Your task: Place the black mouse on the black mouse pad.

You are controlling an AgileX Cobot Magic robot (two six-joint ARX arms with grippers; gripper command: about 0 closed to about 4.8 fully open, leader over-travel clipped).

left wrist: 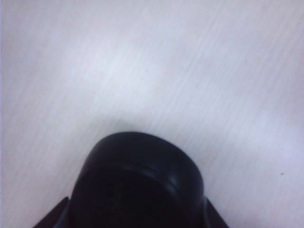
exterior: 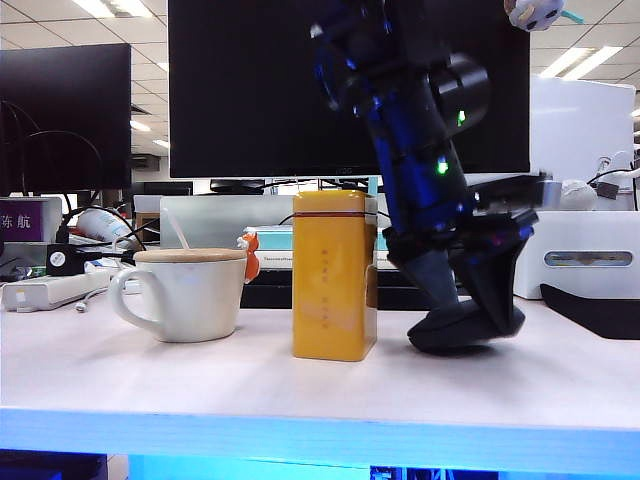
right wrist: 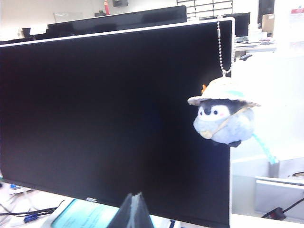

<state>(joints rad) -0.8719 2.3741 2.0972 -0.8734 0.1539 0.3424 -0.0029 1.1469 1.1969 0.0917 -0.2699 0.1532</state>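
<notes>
The black mouse [exterior: 443, 333] lies low on the white table, right of the yellow tin. My left gripper [exterior: 470, 318] comes down over it from above. In the left wrist view the mouse [left wrist: 137, 175] fills the space between the two fingertips [left wrist: 56, 217], which press against its sides: the gripper [left wrist: 135, 206] is shut on it. I cannot tell whether the mouse still touches the table. The black mouse pad [exterior: 600, 312] lies at the right edge, apart from the mouse. My right gripper [right wrist: 135, 199] is shut and empty, held high facing a monitor.
A yellow tin [exterior: 333, 275] stands left of the mouse, and a white mug [exterior: 185, 292] with a lid further left. A large monitor [exterior: 260, 85] and a white box [exterior: 585, 255] stand behind. A penguin plush [right wrist: 223, 118] hangs at the monitor's corner.
</notes>
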